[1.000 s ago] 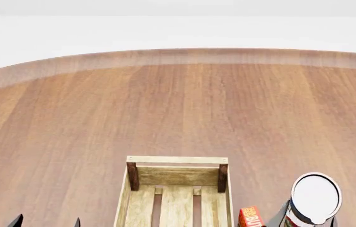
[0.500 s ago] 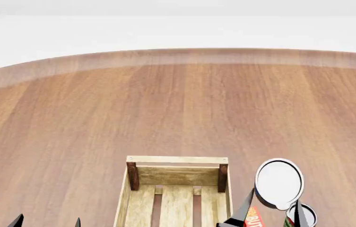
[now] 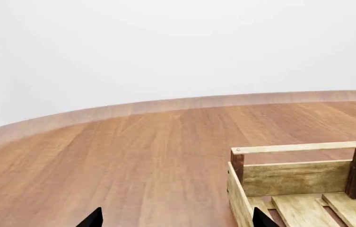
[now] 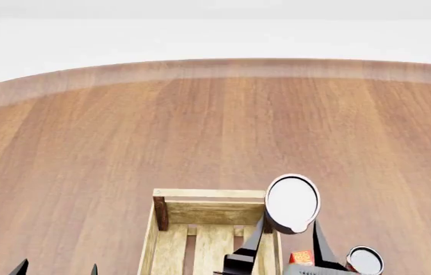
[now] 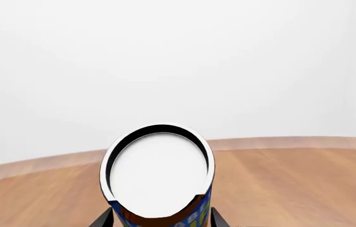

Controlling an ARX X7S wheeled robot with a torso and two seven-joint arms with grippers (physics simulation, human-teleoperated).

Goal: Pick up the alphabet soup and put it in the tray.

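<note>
Gripping the soup (image 4: pixel 292 202) above the tray's (image 4: pixel 212 194) far right corner, the right fingers (image 4: pixel 252 245) clamp it while the left fingers (image 4: pixel 19 267) stand wide beside the tray.

Bright, even, diffuse light; source not discernible. Sharp throughout, no blur or glare. Faint soft shading only. Table (image 4: pixel 123 143) far edge bowed in head view, pale band along it.
</note>
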